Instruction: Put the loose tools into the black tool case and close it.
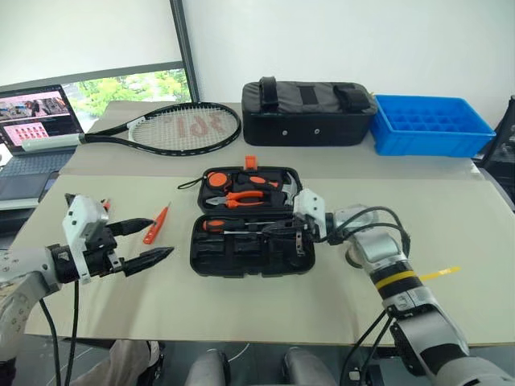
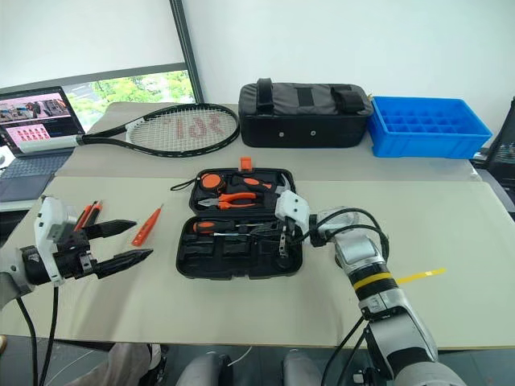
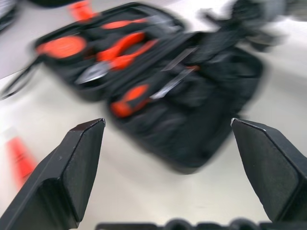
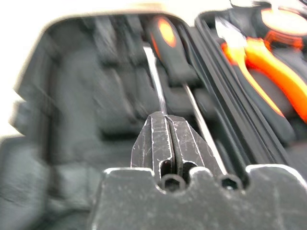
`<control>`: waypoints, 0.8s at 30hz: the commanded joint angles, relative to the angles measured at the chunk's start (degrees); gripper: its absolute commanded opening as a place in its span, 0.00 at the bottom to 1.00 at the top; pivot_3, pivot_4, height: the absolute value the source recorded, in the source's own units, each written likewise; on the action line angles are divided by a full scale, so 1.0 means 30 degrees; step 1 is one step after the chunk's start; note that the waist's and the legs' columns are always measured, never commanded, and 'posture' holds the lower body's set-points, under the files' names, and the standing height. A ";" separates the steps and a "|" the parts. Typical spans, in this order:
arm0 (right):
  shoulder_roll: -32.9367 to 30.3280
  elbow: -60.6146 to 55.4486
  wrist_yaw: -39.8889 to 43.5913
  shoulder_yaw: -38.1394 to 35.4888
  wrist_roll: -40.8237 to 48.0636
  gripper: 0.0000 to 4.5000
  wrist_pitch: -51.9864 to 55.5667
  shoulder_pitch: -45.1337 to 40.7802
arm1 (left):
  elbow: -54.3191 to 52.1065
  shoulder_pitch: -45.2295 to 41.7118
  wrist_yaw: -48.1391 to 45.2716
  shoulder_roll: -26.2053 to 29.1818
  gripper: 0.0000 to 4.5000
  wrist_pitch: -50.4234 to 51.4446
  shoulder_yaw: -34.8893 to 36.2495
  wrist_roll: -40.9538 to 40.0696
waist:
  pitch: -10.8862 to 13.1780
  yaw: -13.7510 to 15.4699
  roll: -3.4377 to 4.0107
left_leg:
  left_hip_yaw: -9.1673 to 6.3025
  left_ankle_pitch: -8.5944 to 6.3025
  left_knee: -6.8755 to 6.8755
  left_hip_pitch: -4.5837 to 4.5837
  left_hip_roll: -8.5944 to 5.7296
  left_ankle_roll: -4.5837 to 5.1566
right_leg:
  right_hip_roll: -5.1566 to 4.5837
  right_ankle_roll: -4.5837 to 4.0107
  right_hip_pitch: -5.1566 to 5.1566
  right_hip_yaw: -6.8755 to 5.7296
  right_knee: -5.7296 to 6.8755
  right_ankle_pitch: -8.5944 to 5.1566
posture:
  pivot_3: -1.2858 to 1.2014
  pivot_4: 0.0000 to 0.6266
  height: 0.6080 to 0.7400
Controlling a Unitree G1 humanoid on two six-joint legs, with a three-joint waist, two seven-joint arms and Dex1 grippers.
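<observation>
Directly beneath right gripper point(image 1: 299, 232): tool case point(image 1: 241, 256).

My left gripper point(image 1: 149, 239) has two black wedge-shaped fingers point(image 3: 72, 167) under a white block, with black cables trailing behind. My right gripper point(image 4: 168, 132) shows scratched dark pads pressed flat together, two socket screws just behind them in a grey mount, and farther back a yellow band with black cables.

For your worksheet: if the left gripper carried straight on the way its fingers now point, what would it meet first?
Most likely the open black tool case: the left gripper aims its open fingers at the case's near half across bare table. Depth is uncertain, so it may dip onto the table first.
</observation>
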 commanded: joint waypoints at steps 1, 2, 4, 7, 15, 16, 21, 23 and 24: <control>-0.1378 -0.2257 0.0328 -0.2709 0.2580 0.13 0.1187 0.0358 | 0.0949 -0.0757 0.2243 -0.1199 1.00 -0.1374 -0.0524 0.1582 | -0.0001 0.0132 -0.0003 | 0.0001 0.0000 -0.0004 0.0000 -0.0005 0.0000 | -0.0010 0.0001 0.0005 -0.0008 -0.0007 0.0001 | 0.52 0.24 0.76; -0.1695 -0.2620 0.0330 -0.3201 0.2984 0.19 0.1250 0.0631 | 0.1120 -0.0900 0.2545 -0.1501 1.00 -0.1726 -0.0674 0.1892 | -0.0003 0.0207 -0.0006 | -0.0002 -0.0001 -0.0005 -0.0003 -0.0009 0.0000 | -0.0021 0.0004 0.0017 -0.0031 -0.0015 0.0003 | 0.52 0.24 0.76; -0.2431 -0.3328 0.0631 -0.4159 0.3845 0.34 0.1410 0.1281 | 0.1476 -0.1238 0.3101 -0.2165 1.00 -0.1882 -0.0878 0.2075 | -0.0007 0.0306 -0.0023 | -0.0002 -0.0001 -0.0010 -0.0005 -0.0007 0.0000 | -0.0028 0.0004 0.0020 -0.0043 -0.0025 0.0002 | 0.52 0.24 0.76; -0.4062 -0.4025 0.1535 -0.5848 0.5040 0.57 0.1480 0.2648 | 0.2656 -0.1819 0.4104 -0.2782 1.00 -0.2185 -0.1653 0.3085 | -0.0007 0.0465 -0.0024 | 0.0001 -0.0001 -0.0027 -0.0007 -0.0005 0.0000 | -0.0019 0.0003 0.0019 -0.0044 -0.0034 0.0002 | 0.52 0.24 0.76; -0.7817 -0.4219 0.3126 -0.8190 0.5656 0.99 0.1184 0.5121 | 0.6827 -0.4461 0.7566 -0.3949 1.00 -0.1330 -0.3381 0.5754 | -0.0002 0.0442 -0.0027 | 0.0011 0.0000 -0.0022 0.0011 -0.0008 0.0002 | 0.0004 0.0005 0.0041 -0.0007 -0.0042 0.0002 | 0.52 0.24 0.76; -0.7993 -0.4281 0.3116 -0.8413 0.5786 0.99 0.1280 0.5209 | 0.7279 -0.4826 0.8063 -0.4133 1.00 -0.1095 -0.3506 0.6002 | -0.0001 0.0409 -0.0031 | 0.0007 0.0001 -0.0019 0.0017 -0.0017 0.0003 | 0.0001 0.0008 0.0041 -0.0017 -0.0031 0.0000 | 0.52 0.24 0.76; -0.8808 -0.4668 0.3494 -0.9026 0.6599 0.99 0.2009 0.5572 | 0.7849 -0.5929 0.8427 -0.5154 1.00 0.0381 -0.4183 0.5752 | -0.0006 0.0381 -0.0020 | 0.0001 0.0002 -0.0014 0.0008 -0.0023 0.0002 | 0.0020 0.0011 0.0038 0.0012 -0.0028 0.0006 | 0.52 0.24 0.76; -0.8987 -0.4673 0.3479 -0.9298 0.6739 0.99 0.1969 0.5514 | 0.8278 -0.6406 0.8472 -0.5494 1.00 0.0678 -0.4205 0.5690 | -0.0007 0.0496 -0.0020 | -0.0002 0.0002 -0.0006 0.0005 -0.0024 0.0001 | 0.0019 0.0017 0.0046 0.0002 -0.0031 0.0008 | 0.52 0.24 0.76; -0.9054 -0.4680 0.3459 -0.9365 0.6810 0.99 0.1980 0.5500 | 0.8411 -0.6550 0.8473 -0.5596 1.00 0.0752 -0.4193 0.5683 | -0.0007 0.0519 -0.0020 | -0.0001 0.0002 -0.0003 0.0010 -0.0024 0.0001 | 0.0020 0.0016 0.0048 0.0002 -0.0031 0.0008 | 0.52 0.24 0.76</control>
